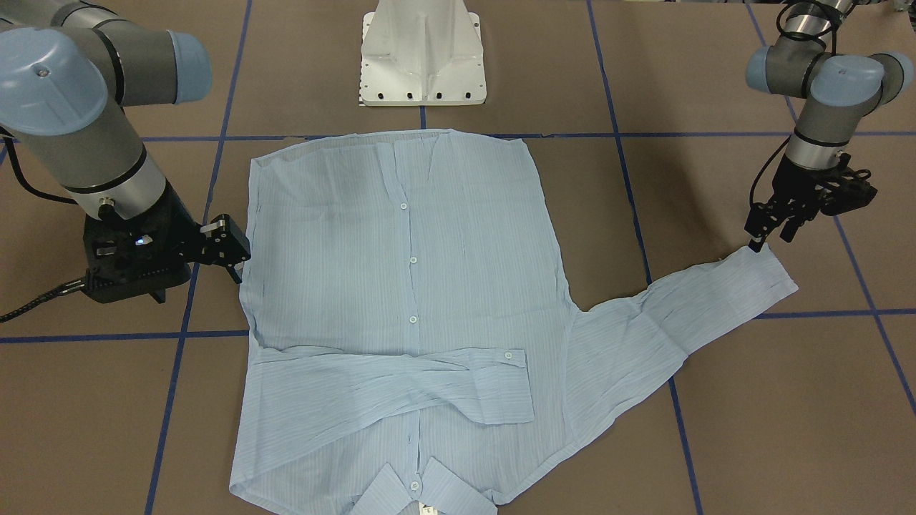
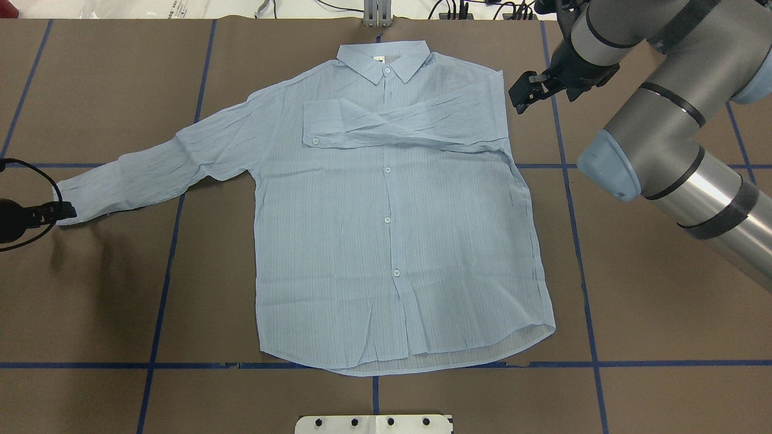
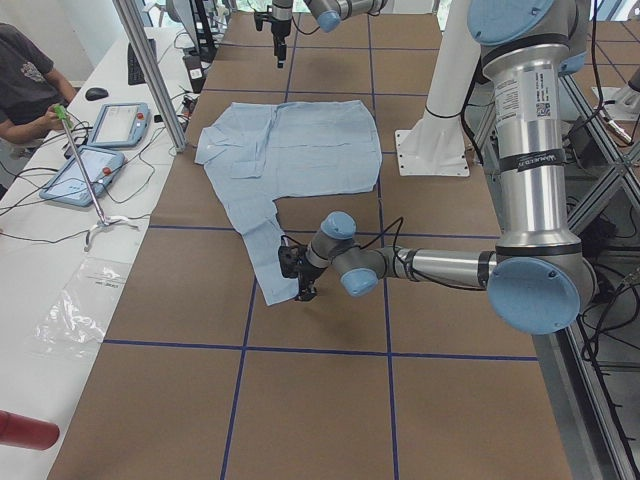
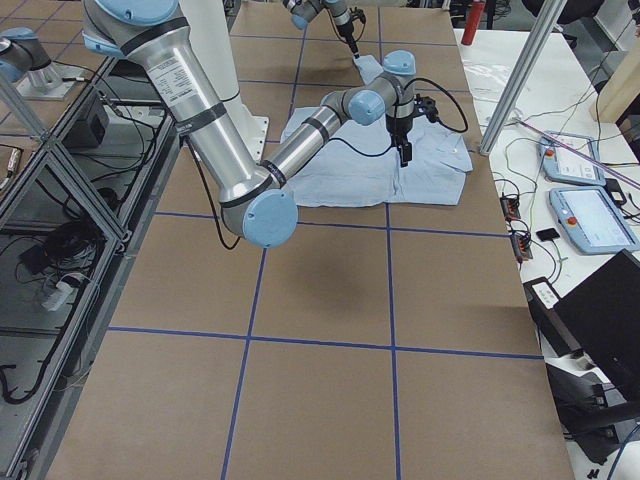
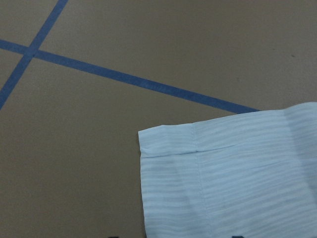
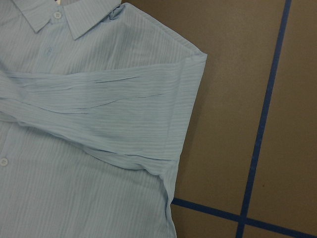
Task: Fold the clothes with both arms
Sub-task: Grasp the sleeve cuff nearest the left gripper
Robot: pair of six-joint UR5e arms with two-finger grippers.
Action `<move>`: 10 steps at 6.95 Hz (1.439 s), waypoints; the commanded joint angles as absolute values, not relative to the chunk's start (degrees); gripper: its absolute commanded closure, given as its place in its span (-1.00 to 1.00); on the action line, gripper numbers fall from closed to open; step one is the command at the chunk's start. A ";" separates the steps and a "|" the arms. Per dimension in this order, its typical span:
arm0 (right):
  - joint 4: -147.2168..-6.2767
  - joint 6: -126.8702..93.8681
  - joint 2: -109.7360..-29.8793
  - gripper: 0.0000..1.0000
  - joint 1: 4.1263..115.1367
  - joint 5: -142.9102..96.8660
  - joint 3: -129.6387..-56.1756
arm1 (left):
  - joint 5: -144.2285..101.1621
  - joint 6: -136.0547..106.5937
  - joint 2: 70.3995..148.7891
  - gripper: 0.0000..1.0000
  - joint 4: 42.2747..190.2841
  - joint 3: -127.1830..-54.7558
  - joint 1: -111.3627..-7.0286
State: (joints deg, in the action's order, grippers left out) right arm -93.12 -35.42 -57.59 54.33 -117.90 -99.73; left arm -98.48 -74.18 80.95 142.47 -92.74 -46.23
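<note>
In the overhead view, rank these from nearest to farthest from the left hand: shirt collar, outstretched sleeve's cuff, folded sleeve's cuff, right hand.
Measured from the left hand at the view's left edge:
1. Outstretched sleeve's cuff, right at the fingertips.
2. Folded sleeve's cuff, lying across the chest.
3. Shirt collar, top centre.
4. Right hand, upper right, beyond the far shoulder.

One shirt (image 2: 392, 253), two arms (image 1: 823, 79), two grippers (image 1: 771, 239), one pedestal (image 1: 422, 57), four front buttons (image 2: 386, 220) showing, one cuff button (image 2: 315, 141), two tablets (image 3: 115, 125), one person (image 3: 25, 85).
</note>
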 commanded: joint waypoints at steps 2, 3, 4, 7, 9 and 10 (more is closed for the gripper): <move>-93.08 -35.51 -57.48 -1.00 54.14 -117.77 -99.76 | -98.44 -74.18 80.95 -0.29 142.38 -92.46 -46.23; -92.99 -35.51 -57.57 -1.00 54.14 -117.77 -99.67 | -98.44 -74.18 80.95 -0.29 142.38 -92.55 -46.23; -92.90 -35.59 -57.57 -1.00 54.05 -117.77 -99.67 | -98.44 -74.18 80.95 -0.28 142.38 -92.55 -46.23; -92.90 -35.95 -57.48 -1.00 53.88 -117.77 -99.49 | -98.44 -74.18 80.95 -0.27 142.38 -92.55 -45.79; -92.90 -36.03 -57.48 -1.00 53.88 -117.77 -99.49 | -98.44 -74.18 81.04 -0.26 142.38 -92.37 -45.62; -92.90 -35.95 -57.57 -1.00 53.88 -117.77 -99.41 | -98.44 -74.18 81.04 -0.21 142.30 -92.29 -45.62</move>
